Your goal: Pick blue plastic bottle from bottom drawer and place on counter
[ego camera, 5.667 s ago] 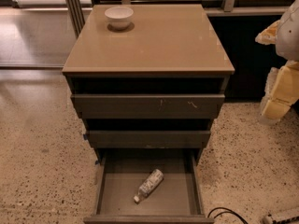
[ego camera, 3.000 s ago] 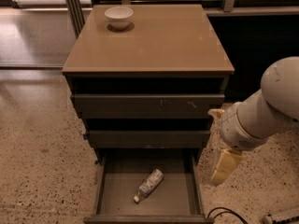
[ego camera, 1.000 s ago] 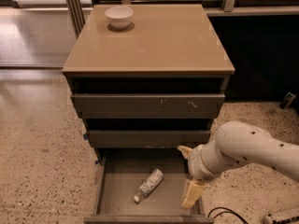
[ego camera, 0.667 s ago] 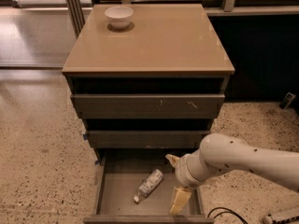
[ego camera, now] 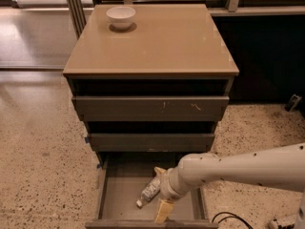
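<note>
blue plastic bottle point(ego camera: 148, 193): lying on the bottom drawer point(ego camera: 121, 197) floor, cap toward the front.
your gripper point(ego camera: 161, 191): inside that drawer, just right of the bottle, fingers apart.
counter point(ego camera: 162, 42): holds a white bowl point(ego camera: 121, 17).

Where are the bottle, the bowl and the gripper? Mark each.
bottle point(ego camera: 148, 194): camera view, its label.
bowl point(ego camera: 121, 18): camera view, its outer wall.
gripper point(ego camera: 159, 193): camera view, midway between its open fingers, low in the bottom drawer point(ego camera: 119, 200) beside the bottle.
</note>
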Available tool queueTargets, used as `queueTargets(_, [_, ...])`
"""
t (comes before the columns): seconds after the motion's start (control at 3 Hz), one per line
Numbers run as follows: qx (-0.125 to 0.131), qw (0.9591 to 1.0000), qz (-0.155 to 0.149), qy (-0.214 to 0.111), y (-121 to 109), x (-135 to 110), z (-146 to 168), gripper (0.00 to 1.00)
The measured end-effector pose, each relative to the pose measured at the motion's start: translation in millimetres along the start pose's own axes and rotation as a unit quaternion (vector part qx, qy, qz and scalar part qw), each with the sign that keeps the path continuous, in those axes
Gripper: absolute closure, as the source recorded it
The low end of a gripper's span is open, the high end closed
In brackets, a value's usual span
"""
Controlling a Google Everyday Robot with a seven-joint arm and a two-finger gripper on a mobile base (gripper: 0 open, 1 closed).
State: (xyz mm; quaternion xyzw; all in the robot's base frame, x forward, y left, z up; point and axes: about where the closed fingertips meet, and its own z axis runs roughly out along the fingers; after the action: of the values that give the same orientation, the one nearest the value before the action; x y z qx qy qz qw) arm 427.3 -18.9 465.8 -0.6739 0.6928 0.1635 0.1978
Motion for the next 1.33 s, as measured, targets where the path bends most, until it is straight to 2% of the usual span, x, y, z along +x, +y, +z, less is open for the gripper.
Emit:
queueTargets(0.33, [0.013,0.9990,0.033,0.027,2,11,34,0.00])
queueTargets(0.67, [-0.013,0.9968,0.078,0.010,10,5,85,0.00])
queueTargets(1.0, [-0.010,0.9969,0.077,0.010,9,7,87,0.00])
queueTargets(1.33, [-0.005,0.9965,0.082,0.019,5,21,100,0.00])
